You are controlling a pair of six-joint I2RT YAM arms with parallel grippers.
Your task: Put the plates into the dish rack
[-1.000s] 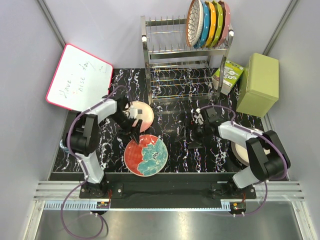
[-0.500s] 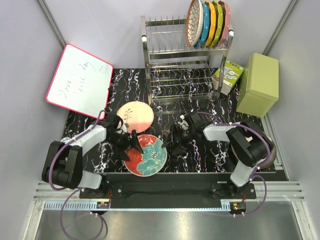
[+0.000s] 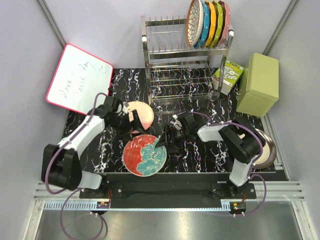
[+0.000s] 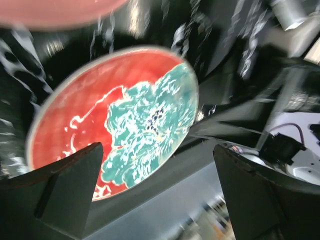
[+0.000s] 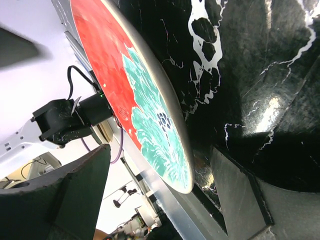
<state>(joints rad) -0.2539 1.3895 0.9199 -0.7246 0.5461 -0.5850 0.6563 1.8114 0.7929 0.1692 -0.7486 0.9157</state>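
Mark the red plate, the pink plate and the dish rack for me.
red plate (image 3: 144,156): top view, its centre, where red meets teal.
pink plate (image 3: 144,115): top view, its uncovered right part.
dish rack (image 3: 186,52): top view, the upper tier's front rail.

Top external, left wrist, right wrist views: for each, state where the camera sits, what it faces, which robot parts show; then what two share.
Top external: above and behind, looking down on table, dish rack, red plate; left arm and right arm show.
Left wrist: on the left wrist, looking down at the red plate; its fingers show.
Right wrist: on the right wrist, low, skimming that plate's rim; its fingers show.
Shared: the red plate, in all three.
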